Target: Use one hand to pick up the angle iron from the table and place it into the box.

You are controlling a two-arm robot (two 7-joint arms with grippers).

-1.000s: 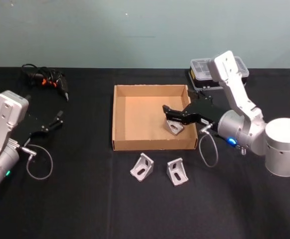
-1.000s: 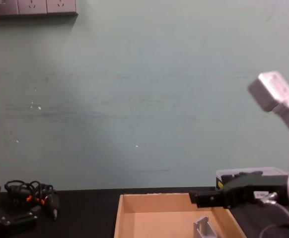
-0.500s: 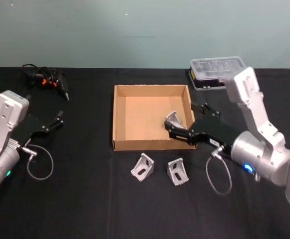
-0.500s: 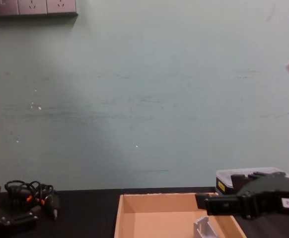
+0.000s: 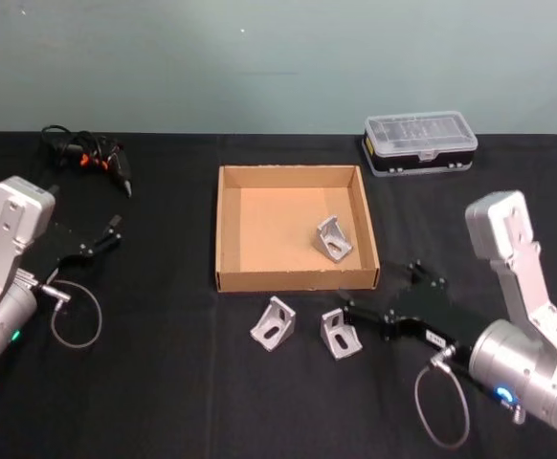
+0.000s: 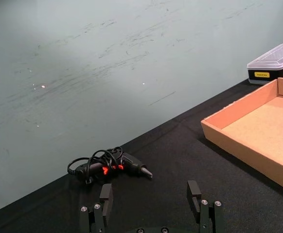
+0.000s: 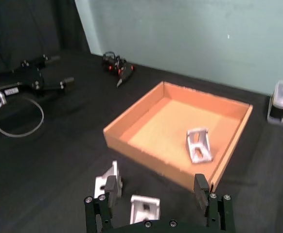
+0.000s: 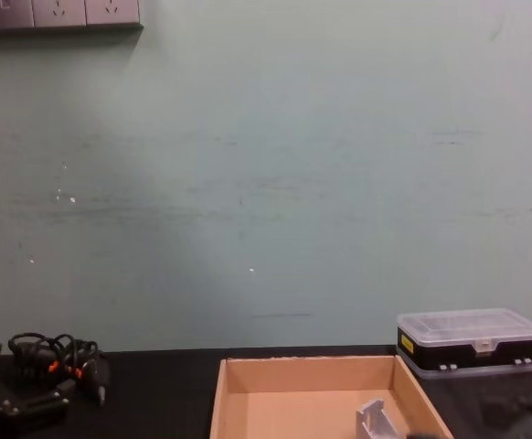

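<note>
One silver angle iron (image 5: 333, 238) lies inside the tan cardboard box (image 5: 293, 278), near its right wall; the chest view shows it (image 8: 373, 417) below the top of the box's back wall (image 8: 312, 365). Two more angle irons (image 5: 273, 322) (image 5: 341, 332) rest on the black table (image 5: 164, 382) in front of the box. My right gripper (image 5: 348, 307) hovers open and empty just right of the nearer one. In the right wrist view its fingers (image 7: 109, 187) stand apart over those two pieces. The left gripper (image 5: 113, 229) is parked open at the far left.
A black case with a clear lid (image 5: 419, 142) stands behind the box on the right. A black tool with tangled cable (image 5: 89, 153) lies at the back left. Wire loops (image 5: 76, 316) hang from both wrists.
My right gripper has let go of the angle iron inside the box and drawn back out over the front wall toward me. The left arm has not moved.
</note>
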